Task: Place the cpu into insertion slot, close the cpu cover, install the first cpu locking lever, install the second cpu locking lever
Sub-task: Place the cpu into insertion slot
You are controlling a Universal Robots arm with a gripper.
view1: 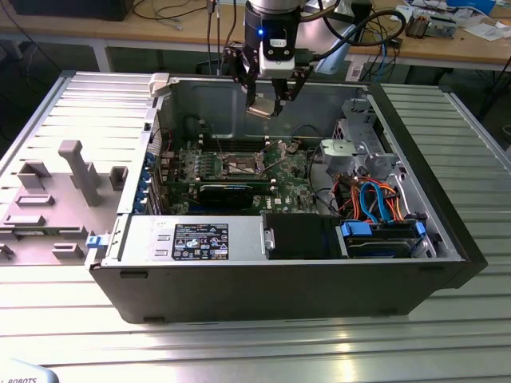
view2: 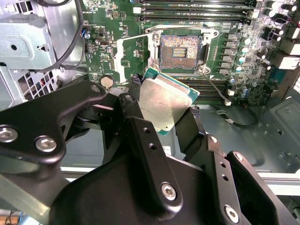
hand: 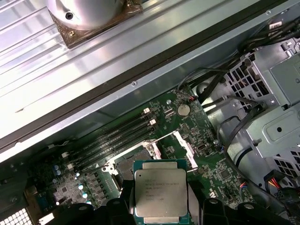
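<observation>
So here's where we're at: the claw (view1: pixel 268 102) is clamped on the cpu (view2: pixel 166 101), pinching it by two opposite edges with the metal top facing the wrist cameras. The chip hangs in the air above the slot (view2: pixel 181 48), clearly apart from it. In the exterior view it sits up around the rim height of the case (view1: pixel 279 291), a bit toward the back wall from the slot. In the second wrist view the chip looks tilted rather than flat to the board (view2: pixel 117 18), but that may just be the camera angle, we can't say. The slot is bare with its contact field showing, so step one isn't done. The cover (view2: pixel 125 56) looks swung open, lying beside the slot on the side toward the drive cage (view2: pixel 23 42), so closing it is left to do, and both levers too. About those levers, we honestly can't pin them down. There's a thin wire-like rod (view2: pixel 216 89) near one corner of the slot that could be one of them, and the other we can't pick out among the board parts. Hidden stuff: in the first wrist view the chip covers a good half of the slot, and the claw's fingers are mostly cut off at the frame edge. The chip's underside faces away from every camera, and we can't make out any corner marks for orientation.
</observation>
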